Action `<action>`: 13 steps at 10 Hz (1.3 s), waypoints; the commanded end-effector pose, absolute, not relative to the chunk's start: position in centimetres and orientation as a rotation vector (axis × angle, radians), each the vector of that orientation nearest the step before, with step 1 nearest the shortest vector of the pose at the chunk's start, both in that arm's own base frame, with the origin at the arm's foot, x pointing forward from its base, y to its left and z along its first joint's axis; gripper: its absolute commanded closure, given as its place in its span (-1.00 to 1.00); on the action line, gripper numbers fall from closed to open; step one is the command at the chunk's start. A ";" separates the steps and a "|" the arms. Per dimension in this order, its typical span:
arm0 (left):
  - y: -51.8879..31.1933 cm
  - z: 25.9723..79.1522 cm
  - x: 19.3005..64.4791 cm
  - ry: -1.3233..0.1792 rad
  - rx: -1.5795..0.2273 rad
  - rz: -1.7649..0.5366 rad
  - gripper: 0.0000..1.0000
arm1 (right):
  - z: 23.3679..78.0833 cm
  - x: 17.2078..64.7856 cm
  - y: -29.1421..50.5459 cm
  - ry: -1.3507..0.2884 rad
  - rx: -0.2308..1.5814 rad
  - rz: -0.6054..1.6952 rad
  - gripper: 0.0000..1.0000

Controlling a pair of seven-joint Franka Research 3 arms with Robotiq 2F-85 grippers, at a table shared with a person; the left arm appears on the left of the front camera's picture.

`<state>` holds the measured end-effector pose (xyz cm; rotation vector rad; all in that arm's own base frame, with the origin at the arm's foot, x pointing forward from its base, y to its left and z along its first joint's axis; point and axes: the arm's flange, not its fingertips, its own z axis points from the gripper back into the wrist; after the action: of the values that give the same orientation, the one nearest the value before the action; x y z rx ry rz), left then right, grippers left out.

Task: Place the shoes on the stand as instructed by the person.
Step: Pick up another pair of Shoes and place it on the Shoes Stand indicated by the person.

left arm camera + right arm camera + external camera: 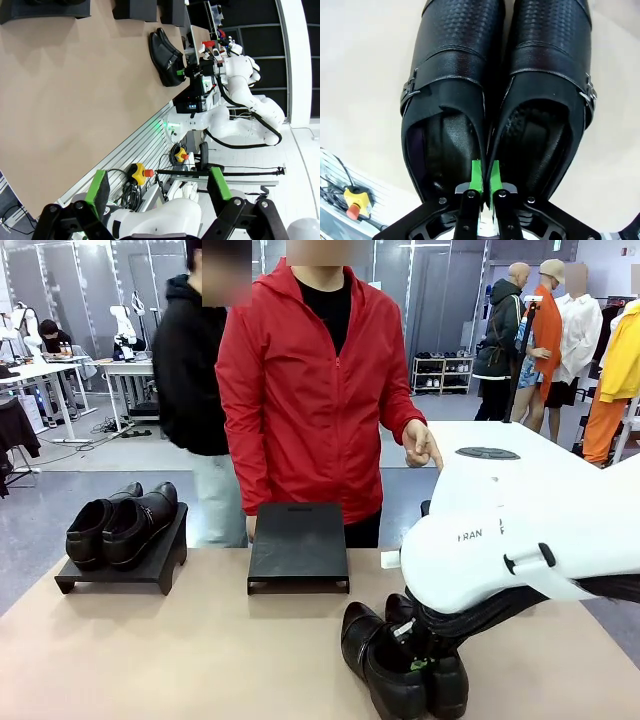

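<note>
The second pair of shoes (385, 665) sits low at the near right of the table (150, 660), side by side and touching. Whether it has left the surface cannot be told. The right gripper (485, 175) is pinched shut on the two inner walls at the heel openings, holding both shoes as one. Their long axis runs near to far. The toes seem to point away from the robot, angled toward the empty stand (298, 540) just beyond them.

About half the job looks done: the first pair (120, 525) already rests on the left stand (165, 555), toes toward the far right. Lifting and setting down the second pair remains — likely on the empty stand.

The person (300, 390) stands behind it, one hand (420, 445) held out. The left gripper (157, 189) hangs off the table's edge, jaws spread wide and empty.
</note>
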<state>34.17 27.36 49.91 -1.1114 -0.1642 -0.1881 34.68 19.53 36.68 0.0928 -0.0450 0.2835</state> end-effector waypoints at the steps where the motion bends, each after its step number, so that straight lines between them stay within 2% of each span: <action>1: 27.2 49.9 33.8 -0.169 -1.117 -0.206 -1.00 | 41.3 34.0 19.2 -0.107 0.031 0.242 1.00; 5: 27.2 49.9 33.8 -0.169 -1.117 -0.206 -1.00 | 45.7 34.4 16.0 -0.155 0.063 0.245 1.00; 13: 27.2 49.9 33.8 -0.169 -1.117 -0.206 -1.00 | 45.4 34.2 15.9 -0.143 0.070 0.232 1.00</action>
<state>34.16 27.36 49.91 -1.1114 -0.1642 -0.1880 34.13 15.86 44.69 0.0664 -0.1255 0.2379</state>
